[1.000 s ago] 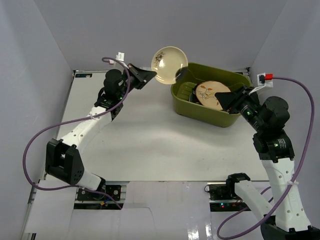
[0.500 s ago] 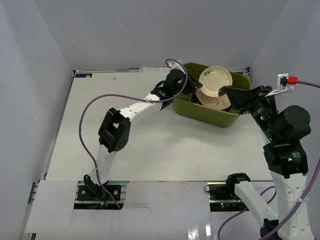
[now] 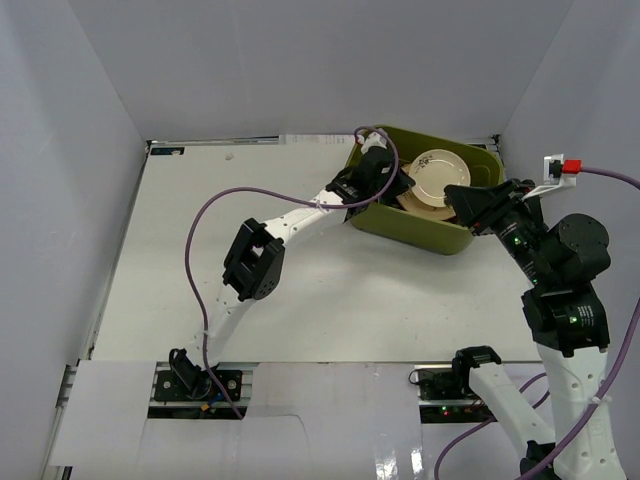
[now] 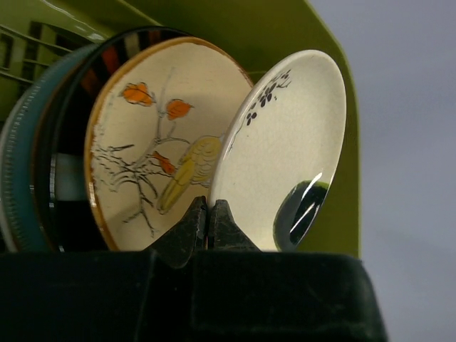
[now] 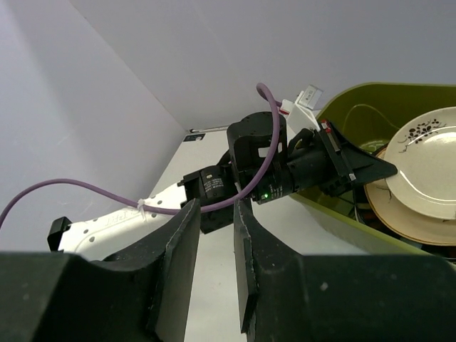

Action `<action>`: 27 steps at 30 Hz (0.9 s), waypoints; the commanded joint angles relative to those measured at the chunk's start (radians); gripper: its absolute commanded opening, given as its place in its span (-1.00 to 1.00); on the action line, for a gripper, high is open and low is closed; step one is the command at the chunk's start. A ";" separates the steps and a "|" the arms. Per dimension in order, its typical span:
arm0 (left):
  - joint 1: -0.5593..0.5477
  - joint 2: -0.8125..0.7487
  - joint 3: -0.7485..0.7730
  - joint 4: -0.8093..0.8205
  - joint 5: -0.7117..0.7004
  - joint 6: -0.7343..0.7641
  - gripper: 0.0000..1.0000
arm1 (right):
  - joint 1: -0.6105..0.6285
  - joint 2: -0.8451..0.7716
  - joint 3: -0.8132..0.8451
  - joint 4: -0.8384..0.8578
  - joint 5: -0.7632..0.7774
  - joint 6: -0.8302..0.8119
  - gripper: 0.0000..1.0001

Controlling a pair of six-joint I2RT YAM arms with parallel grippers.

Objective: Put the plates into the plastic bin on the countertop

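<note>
The olive-green plastic bin (image 3: 412,230) stands at the back right of the white countertop (image 3: 330,290). My left gripper (image 3: 403,186) reaches over its left rim, shut on the rim of a small cream plate (image 3: 438,175) with black flower marks, held tilted inside the bin. In the left wrist view the jaws (image 4: 206,214) pinch this plate (image 4: 285,135). Behind it leans a cream plate with a bird and orange leaves (image 4: 146,135), then a dark plate and a teal plate (image 4: 18,171). My right gripper (image 3: 458,203) is open and empty at the bin's right front.
Pale walls close in the countertop on three sides. The left arm and its purple cable (image 3: 210,230) stretch across the middle of the surface. The right wrist view shows the left gripper (image 5: 374,169), the bin rim (image 5: 370,92) and the held plate (image 5: 431,167).
My left arm swung from the back left across to the bin, carrying the small cream plate down inside it. My right gripper drew back a little from the bird plate.
</note>
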 commanded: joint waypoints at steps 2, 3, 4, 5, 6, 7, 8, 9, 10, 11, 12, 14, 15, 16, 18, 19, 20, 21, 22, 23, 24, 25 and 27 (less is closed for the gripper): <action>0.009 -0.009 0.083 -0.030 -0.050 0.037 -0.88 | 0.005 -0.006 -0.009 0.037 0.003 -0.014 -0.37; 0.009 -0.012 0.077 -0.033 -0.049 0.045 -0.59 | 0.005 -0.008 -0.009 0.037 0.011 -0.014 -0.37; 0.009 -0.015 0.077 -0.034 -0.047 0.046 -0.47 | 0.005 -0.006 -0.007 0.035 0.011 -0.016 -0.36; 0.009 -0.019 0.063 -0.030 -0.049 0.049 -0.36 | 0.005 -0.008 -0.009 0.034 0.017 -0.016 -0.36; 0.011 -0.024 0.055 -0.027 -0.050 0.052 -0.26 | 0.005 -0.011 -0.009 0.035 0.020 -0.016 -0.36; 0.011 -0.036 0.048 -0.025 -0.052 0.057 -0.07 | 0.005 -0.012 -0.010 0.035 0.027 -0.016 -0.35; 0.014 -0.042 0.031 -0.019 -0.049 0.058 0.01 | 0.005 -0.012 -0.007 0.035 0.028 -0.016 -0.35; 0.015 -0.048 0.022 -0.017 -0.046 0.058 0.09 | 0.005 -0.014 -0.006 0.034 0.030 -0.016 -0.35; 0.018 -0.061 0.005 -0.011 -0.040 0.058 0.20 | 0.005 -0.017 -0.001 0.032 0.033 -0.016 -0.35; 0.020 -0.067 -0.003 -0.011 -0.040 0.058 0.25 | 0.005 -0.017 0.002 0.031 0.033 -0.016 -0.35; 0.020 -0.073 -0.011 -0.002 -0.034 0.058 0.29 | 0.005 -0.020 0.005 0.029 0.033 -0.014 -0.34; 0.025 -0.096 -0.024 0.012 -0.023 0.069 0.35 | 0.005 -0.026 0.023 0.023 0.033 -0.013 -0.33; 0.025 -0.107 -0.026 0.016 -0.023 0.080 0.36 | 0.006 -0.028 0.028 0.020 0.034 -0.013 -0.32; 0.025 -0.119 -0.026 0.021 -0.023 0.091 0.38 | 0.005 -0.029 0.034 0.013 0.040 -0.016 -0.28; 0.025 -0.168 -0.032 0.059 -0.014 0.138 0.96 | 0.006 -0.032 0.049 -0.003 0.054 -0.025 -0.14; 0.026 -0.186 -0.029 0.067 -0.009 0.158 0.96 | 0.005 -0.035 0.052 -0.006 0.060 -0.028 -0.07; 0.026 -0.205 -0.025 0.071 -0.006 0.178 0.96 | 0.005 -0.038 0.059 -0.010 0.065 -0.032 0.03; 0.026 -0.248 -0.018 0.073 0.005 0.222 0.96 | 0.005 -0.041 0.062 -0.015 0.074 -0.037 0.13; 0.026 -0.272 -0.020 0.073 0.012 0.245 0.96 | 0.005 -0.043 0.065 -0.029 0.083 -0.048 0.43; 0.026 -0.300 -0.024 0.072 0.020 0.267 0.96 | 0.005 -0.051 0.068 -0.035 0.092 -0.054 0.64; 0.026 -0.367 -0.052 0.072 0.040 0.314 0.96 | 0.005 -0.055 0.069 -0.041 0.115 -0.060 0.89; 0.026 -0.406 -0.075 0.072 0.048 0.336 0.96 | 0.005 -0.063 0.068 -0.047 0.126 -0.081 0.80; 0.026 -0.548 -0.142 0.065 0.055 0.389 0.96 | 0.005 -0.090 0.056 -0.066 0.190 -0.100 0.80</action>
